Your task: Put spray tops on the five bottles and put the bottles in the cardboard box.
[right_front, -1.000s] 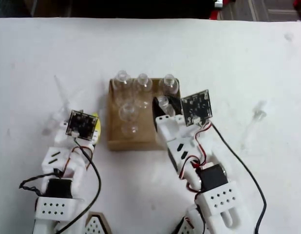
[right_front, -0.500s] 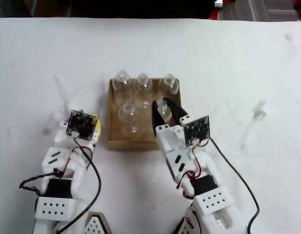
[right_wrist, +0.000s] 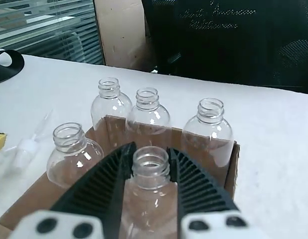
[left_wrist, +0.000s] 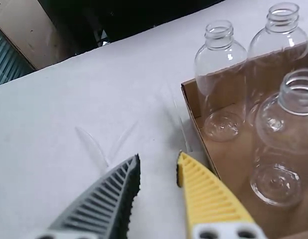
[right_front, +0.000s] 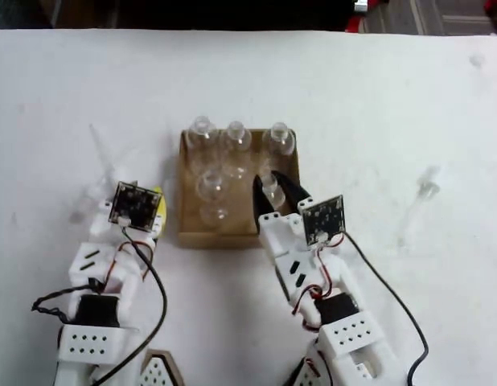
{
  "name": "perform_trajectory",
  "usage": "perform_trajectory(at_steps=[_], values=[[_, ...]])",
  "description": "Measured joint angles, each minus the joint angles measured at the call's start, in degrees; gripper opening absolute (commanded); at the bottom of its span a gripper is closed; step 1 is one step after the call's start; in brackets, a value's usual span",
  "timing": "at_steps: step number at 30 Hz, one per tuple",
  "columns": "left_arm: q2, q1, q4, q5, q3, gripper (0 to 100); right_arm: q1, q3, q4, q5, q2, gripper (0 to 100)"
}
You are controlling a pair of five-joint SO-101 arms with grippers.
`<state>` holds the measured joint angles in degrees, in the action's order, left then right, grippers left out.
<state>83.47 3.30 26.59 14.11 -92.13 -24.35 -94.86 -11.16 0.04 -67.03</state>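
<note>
Right end effector (right_wrist: 150, 148): the black fingers lie against both sides of the neck of the nearest bottle (right_wrist: 150, 172), which stands upright in the cardboard box (right_wrist: 234, 164). This reads as a grip at the neck, probably chosen as the narrowest, stiffest part. Squeeze force cannot be verified. Four other bottles (right_wrist: 146, 107) stand in the box beyond the fingertips, all uncapped.

Left end effector (left_wrist: 158, 162): grey and yellow fingers apart, nothing between them. It hangs over the worktop (left_wrist: 69, 99) just outside the box wall, pointed toward loose spray tops (right_front: 100, 157), likely parked to fetch one.

Unclear: the spray tops are clear plastic and hard to count. The fingers hide the held bottle's base. Another spray top (right_front: 426, 190) lies well off on the right end effector's outer side.
</note>
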Motion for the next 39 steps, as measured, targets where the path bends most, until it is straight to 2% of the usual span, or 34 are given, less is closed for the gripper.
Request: perform_trajectory(at_steps=[31, 39], values=[[0.00, 0.00, 0.00, 0.00, 0.00, 12, 0.09, -0.53, 0.00, 0.00, 0.00, 1.9], [0.00, 0.00, 0.00, 0.00, 0.00, 12, 0.09, -0.53, 0.00, 0.00, 0.00, 16.8]])
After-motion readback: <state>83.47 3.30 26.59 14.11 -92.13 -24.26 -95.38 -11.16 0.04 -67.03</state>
